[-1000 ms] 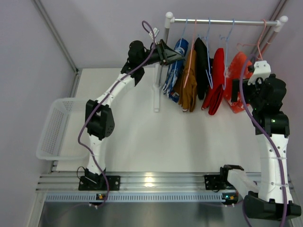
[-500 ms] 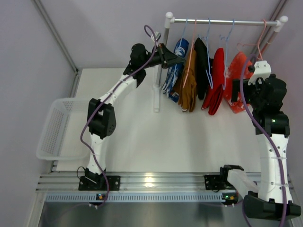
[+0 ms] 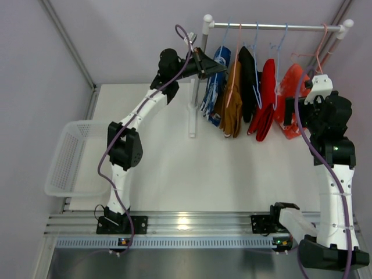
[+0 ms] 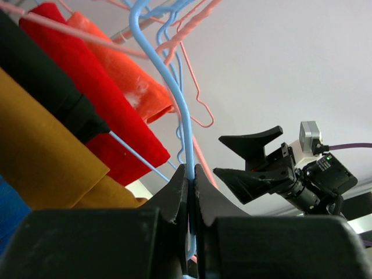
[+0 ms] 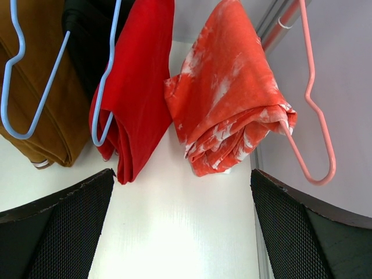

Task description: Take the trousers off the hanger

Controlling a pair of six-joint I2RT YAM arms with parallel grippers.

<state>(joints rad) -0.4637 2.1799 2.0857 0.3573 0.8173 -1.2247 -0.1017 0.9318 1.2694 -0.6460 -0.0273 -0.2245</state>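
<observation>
Left claw (image 4: pixel 190 174) clenches the wire of a blue hanger (image 4: pixel 176 104) at the rail's (image 3: pixel 273 26) left end, tight beside the rack's white post (image 3: pixel 194 104). The trousers hang side by side above the counter (image 3: pixel 174 168): blue patterned pair (image 3: pixel 214 87), tan-brown pair (image 3: pixel 232 107), black pair (image 3: pixel 249 81), red pair (image 3: pixel 266 102). Right claw (image 5: pixel 180 232) gapes wide, holding nothing, before the red pair and an orange-red garment (image 5: pixel 226 99) on a pink hanger (image 5: pixel 317 116).

White basket (image 3: pixel 67 160) sits at the table (image 3: pixel 174 168) edge.

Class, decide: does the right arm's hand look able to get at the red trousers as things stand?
Probably yes: the right hand is open and faces the red trousers, with nothing between them.
</observation>
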